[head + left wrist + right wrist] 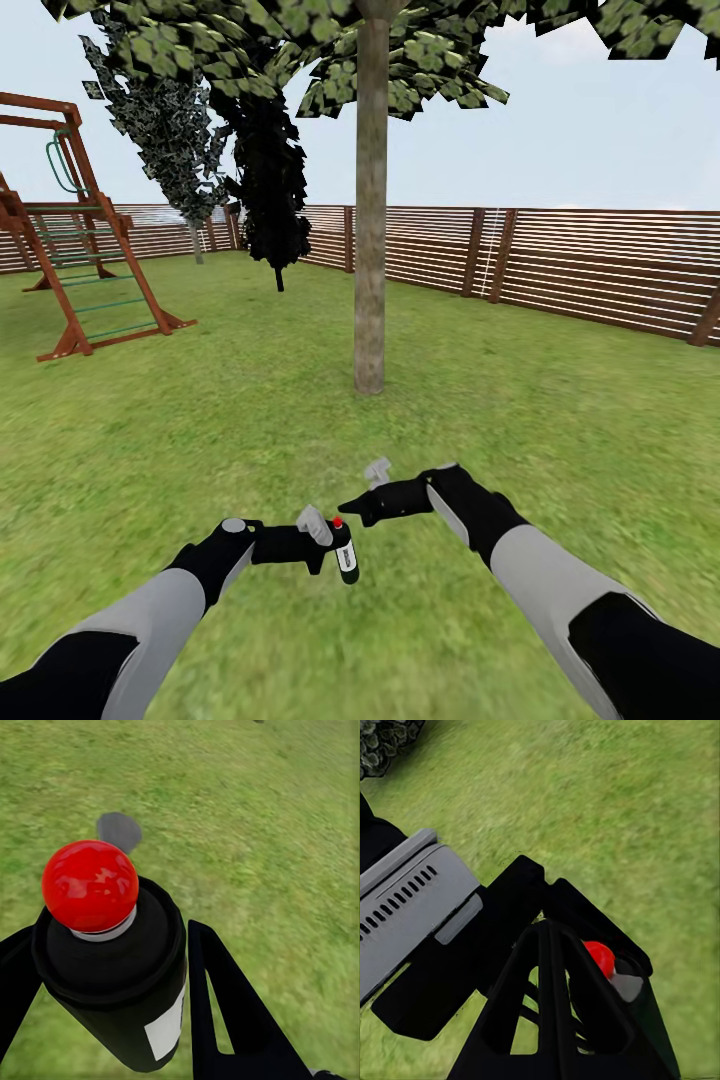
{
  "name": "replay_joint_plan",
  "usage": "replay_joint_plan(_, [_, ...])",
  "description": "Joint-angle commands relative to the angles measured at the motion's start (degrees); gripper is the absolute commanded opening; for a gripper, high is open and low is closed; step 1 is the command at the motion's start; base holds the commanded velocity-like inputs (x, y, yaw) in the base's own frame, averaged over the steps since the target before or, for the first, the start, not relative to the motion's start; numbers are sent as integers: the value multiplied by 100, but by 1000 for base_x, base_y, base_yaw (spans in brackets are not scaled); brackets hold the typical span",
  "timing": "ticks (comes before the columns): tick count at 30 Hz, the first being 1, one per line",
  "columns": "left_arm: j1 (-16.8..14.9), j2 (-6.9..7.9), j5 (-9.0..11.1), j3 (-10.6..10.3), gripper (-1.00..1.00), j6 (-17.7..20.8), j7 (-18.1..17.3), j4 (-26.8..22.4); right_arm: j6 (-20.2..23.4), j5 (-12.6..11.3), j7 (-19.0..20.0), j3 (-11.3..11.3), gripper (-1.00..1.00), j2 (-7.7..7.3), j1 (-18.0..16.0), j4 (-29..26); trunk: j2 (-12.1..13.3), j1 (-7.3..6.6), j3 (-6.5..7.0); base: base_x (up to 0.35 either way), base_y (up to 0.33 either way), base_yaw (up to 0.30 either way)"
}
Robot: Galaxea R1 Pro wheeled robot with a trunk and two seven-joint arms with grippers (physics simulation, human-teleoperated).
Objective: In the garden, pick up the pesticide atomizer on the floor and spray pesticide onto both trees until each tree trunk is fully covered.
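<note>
The pesticide atomizer [346, 560] is a small dark bottle with a red knob on top and a white label. My left gripper [335, 545] is shut on it, holding it upright low over the grass. In the left wrist view the atomizer [112, 960] sits between the two black fingers [225, 1012]. My right gripper [352, 505] hangs shut just above and beside the red knob; the right wrist view shows its fingertips [551, 945] next to the knob [601, 956]. One tree trunk [370, 250] stands straight ahead, a few arm lengths beyond both grippers, with mottled grey-brown bark.
Green lawn [560, 420] spreads all around. A brown slat fence [580, 262] runs along the back and right. A wooden playset [80, 270] stands at the far left. A dark narrow cypress-like tree [270, 180] rises behind the trunk on the left.
</note>
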Motion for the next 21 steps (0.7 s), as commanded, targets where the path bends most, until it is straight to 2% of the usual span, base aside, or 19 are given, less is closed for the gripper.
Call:
replay_joint_plan(1, [0,0,3,6,-100,-1,1,-1,-2,-3,0,1,-100,0,0,58,0,0,0,0,0,0])
replay_joint_plan(21, [-4,8,-13,11,-100,34,33,-1,-9,-6,0,8,-100,0,0,129,0,0,0,0,0,0])
